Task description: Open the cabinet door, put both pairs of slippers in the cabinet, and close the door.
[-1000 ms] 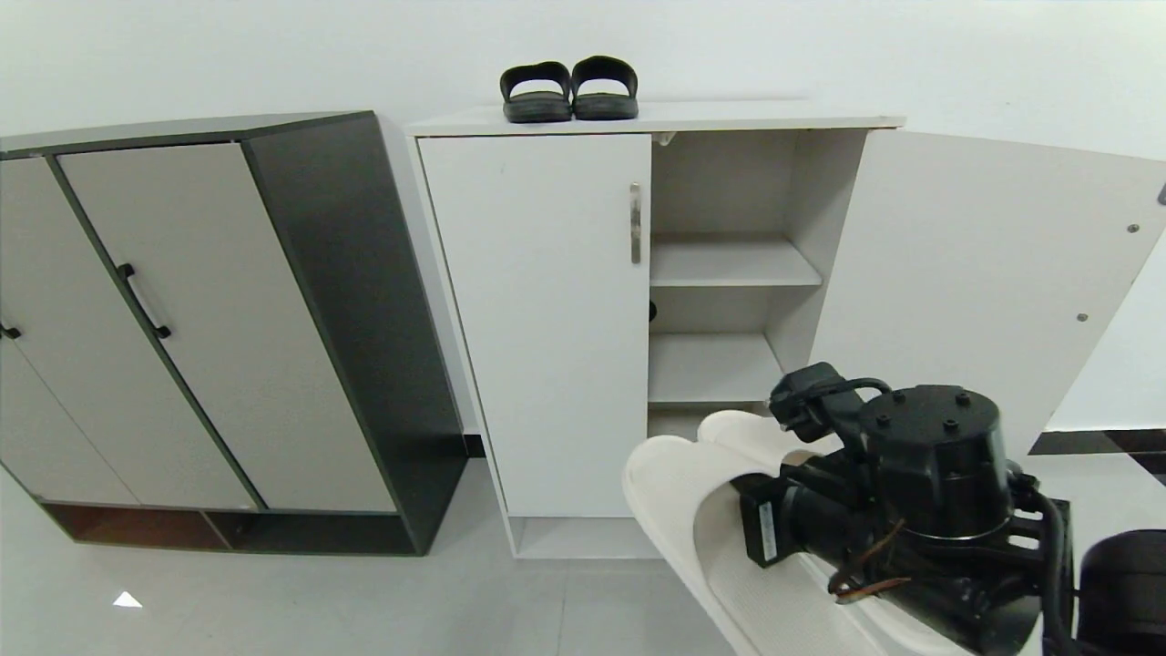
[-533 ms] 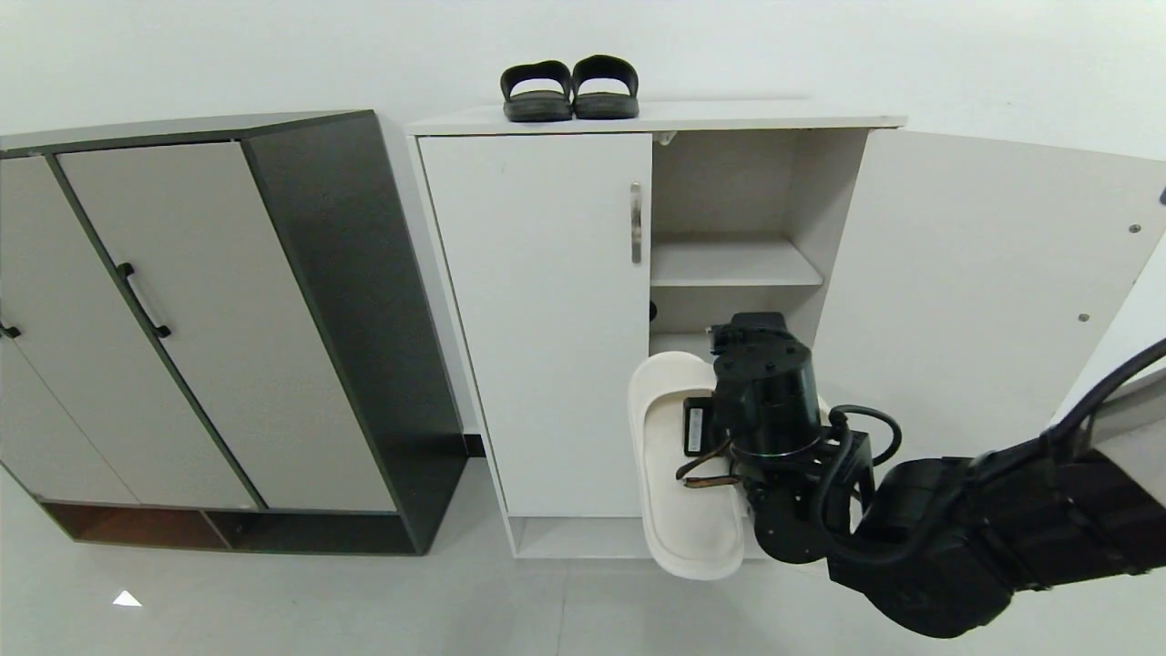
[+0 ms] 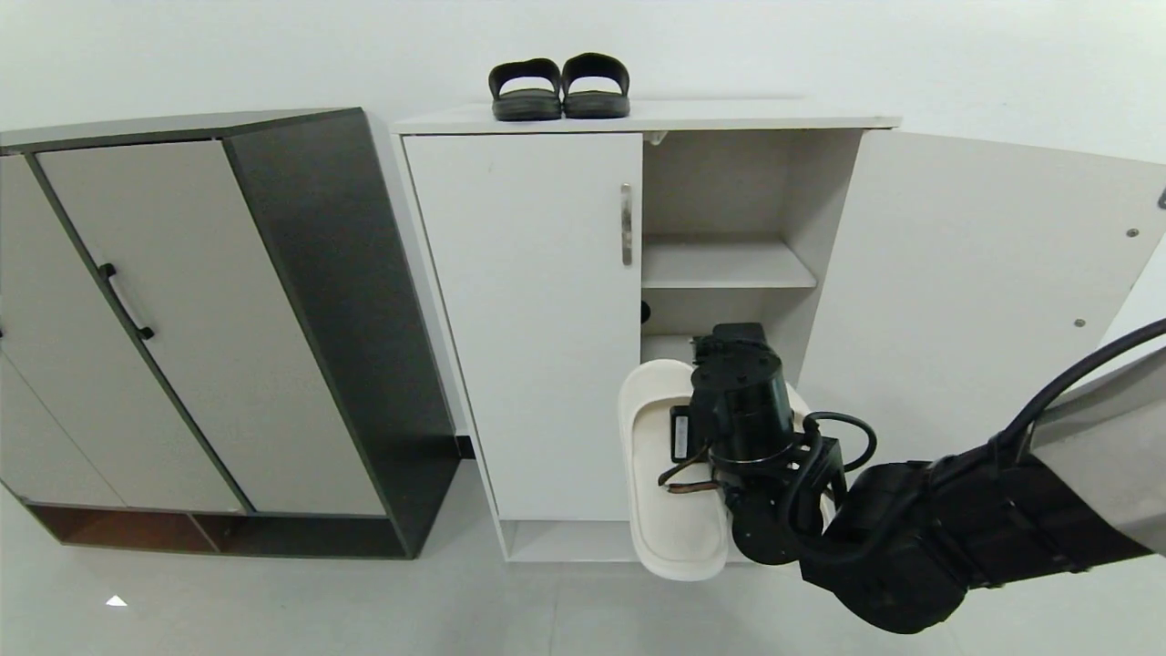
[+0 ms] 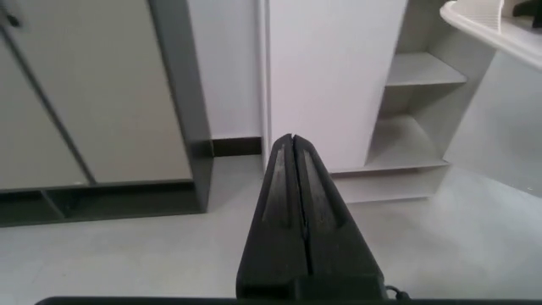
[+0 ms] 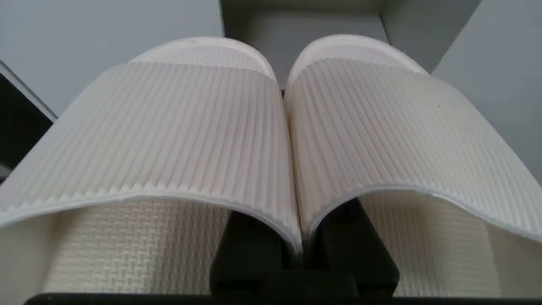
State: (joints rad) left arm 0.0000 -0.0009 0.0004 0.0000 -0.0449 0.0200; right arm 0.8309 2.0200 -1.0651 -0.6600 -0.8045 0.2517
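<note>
Open cabinet (image 3: 519, 319), white slippers (image 3: 660, 497) in gripper (image 5: 303, 269)

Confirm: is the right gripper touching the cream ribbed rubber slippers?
Touching. Right wrist view: right gripper fingers pinch the cream ribbed rubber slippers at their inner edges, no gap.

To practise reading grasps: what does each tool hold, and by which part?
Right tool pinches the white slippers by their touching inner edges; left tool holds nothing.

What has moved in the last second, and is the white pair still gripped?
The right gripper, shut on the white slippers, carried them forward from near the head camera to the open side of the cabinet. The camera shifted slightly too. Unchanged: black slippers on the cabinet top, right door open, left door shut.
</note>
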